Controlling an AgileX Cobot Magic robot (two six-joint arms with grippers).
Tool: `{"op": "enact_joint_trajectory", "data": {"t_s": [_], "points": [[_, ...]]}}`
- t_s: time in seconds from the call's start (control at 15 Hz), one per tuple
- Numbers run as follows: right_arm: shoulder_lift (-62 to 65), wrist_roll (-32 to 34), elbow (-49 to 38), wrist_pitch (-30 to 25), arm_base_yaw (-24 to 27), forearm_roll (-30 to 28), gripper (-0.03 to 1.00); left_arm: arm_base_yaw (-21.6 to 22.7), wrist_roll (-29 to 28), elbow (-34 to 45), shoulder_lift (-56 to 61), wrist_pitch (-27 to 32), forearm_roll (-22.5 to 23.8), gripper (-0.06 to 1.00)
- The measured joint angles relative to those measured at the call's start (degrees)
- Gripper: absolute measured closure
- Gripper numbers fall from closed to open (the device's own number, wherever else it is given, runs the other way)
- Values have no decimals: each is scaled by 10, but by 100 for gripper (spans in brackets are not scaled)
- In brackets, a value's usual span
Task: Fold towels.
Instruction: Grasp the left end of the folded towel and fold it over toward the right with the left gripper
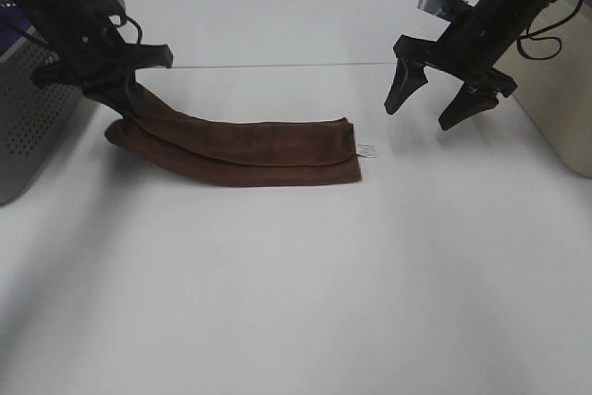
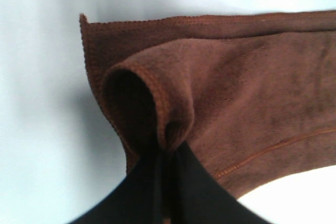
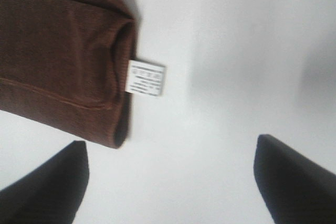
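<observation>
- Left jaws: pinched shut on one end of the towel [image 1: 250,150], which is raised, probably ready for the next fold.
- Right jaws: spread wide, empty, hovering beside the tag [image 1: 367,150].
- Towel: folded strip lying on the counter [image 1: 296,302].

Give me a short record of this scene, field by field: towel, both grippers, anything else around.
towel: brown, folded into a long strip on the white table, left end lifted
tag: white, at the towel's right end
left gripper: shut on the towel's left end
right gripper: open, above the table, right of the tag
sides: grey bin left, beige box right
</observation>
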State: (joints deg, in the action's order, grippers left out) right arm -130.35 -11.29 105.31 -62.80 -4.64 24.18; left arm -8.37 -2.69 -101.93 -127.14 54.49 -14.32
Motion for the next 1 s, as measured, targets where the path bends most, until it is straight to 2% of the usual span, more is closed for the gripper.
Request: {"op": "enact_joint_trajectory", "data": {"t_s": [0.07,0.13,0.2,0.33,0.4,0.47,0.53,0.67,0.87,1.0], "points": [[0,0,0,0,0,0,16,0,-17,-23,11,29,18,93],[0,0,0,0,0,0,16,0,-21,-47,17,56,15,93],[0,0,0,0,0,1,16,-2,-18,-69,18,74,-13,93],[0,0,0,0,0,5,16,-14,7,-99,18,78,-117,93],[0,0,0,0,0,5,17,-26,19,-101,18,70,-166,93],[0,0,0,0,0,5,17,-44,27,-104,15,58,-198,93],[0,0,0,-1,0,10,17,-78,27,-104,-6,30,-218,93],[0,0,0,-1,0,18,17,-105,18,-104,-34,-1,-220,93],[0,0,0,-1,0,32,17,-143,-28,-104,-77,-68,-221,92],[0,0,0,-1,0,36,17,-152,-44,-104,-91,-97,-222,81]]}}
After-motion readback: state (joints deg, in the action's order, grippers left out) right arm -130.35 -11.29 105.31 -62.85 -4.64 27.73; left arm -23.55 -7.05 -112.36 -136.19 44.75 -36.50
